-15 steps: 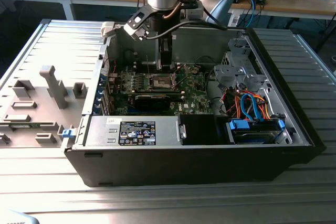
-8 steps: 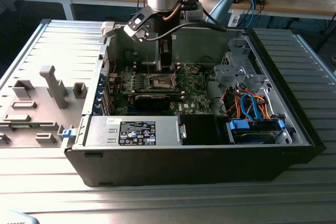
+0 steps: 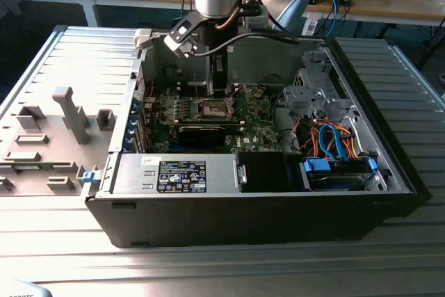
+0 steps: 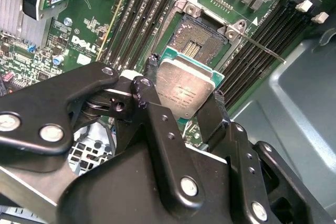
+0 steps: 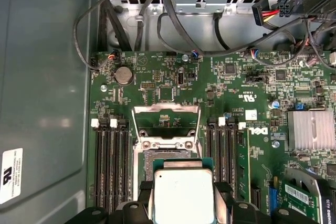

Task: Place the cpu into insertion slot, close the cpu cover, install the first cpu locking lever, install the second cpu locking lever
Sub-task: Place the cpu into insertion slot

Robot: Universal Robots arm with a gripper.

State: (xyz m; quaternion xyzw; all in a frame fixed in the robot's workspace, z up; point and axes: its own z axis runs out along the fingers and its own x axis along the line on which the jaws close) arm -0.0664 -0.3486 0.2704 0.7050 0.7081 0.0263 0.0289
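1. On the exterior view's left of the insertion slot (image 3: pixel 212 109), grey holders (image 3: pixel 49 137) sit on the tabletop (image 3: pixel 69 255).
2. Just beside the slot, we see the jaws clamped on the cpu (image 4: pixel 185 90) (metal top showing), which is not seated.
3. At the slot's edge, the cpu cover (image 5: pixel 166 110) stands raised.
4. On the slot's right in the exterior view lie orange cables (image 3: pixel 334 133).
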